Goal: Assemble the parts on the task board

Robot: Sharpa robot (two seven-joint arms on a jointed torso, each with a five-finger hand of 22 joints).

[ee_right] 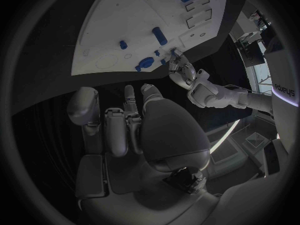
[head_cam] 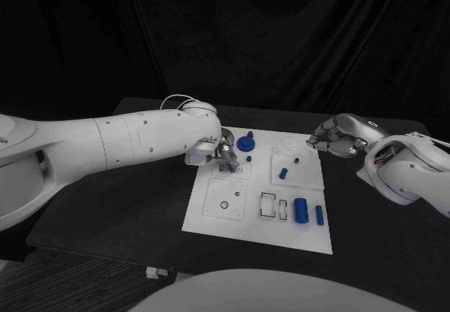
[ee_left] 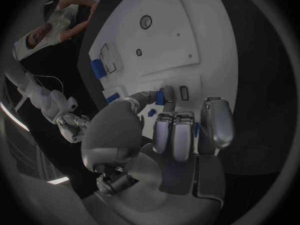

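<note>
- White task board (head_cam: 214, 214) lies mid-table on the black table (head_cam: 131, 201); blue parts are spread over it, some standing, some loose.
- Standing or seated, as far as I can judge: round blue part (head_cam: 246, 143) near the far edge, small peg (head_cam: 283, 173) in the right-hand plate, tiny piece (head_cam: 296, 160) beyond it.
- Loose: large blue cylinder (head_cam: 301, 210) and slim blue bar (head_cam: 320, 215) lie side by side at the near right, beside the rectangular slots (head_cam: 269, 205). Those slots look unfilled; so does the round hole (head_cam: 224, 205) in the near-left plate.
- Left hand (head_cam: 223, 155) is low over the board just beside the round part. Left wrist view: fingertips (ee_left: 167, 94) pinch a small blue part (ee_left: 159, 98) next to a small rectangular pocket (ee_left: 184, 92). Seated or not: cannot tell.
- Right hand (head_cam: 335, 140) hovers over the board's far right corner, fingers curled in, nothing visible in them.
- Estimate: early to middle. One insertion in hand; cylinder, bar and the open slots remain.
</note>
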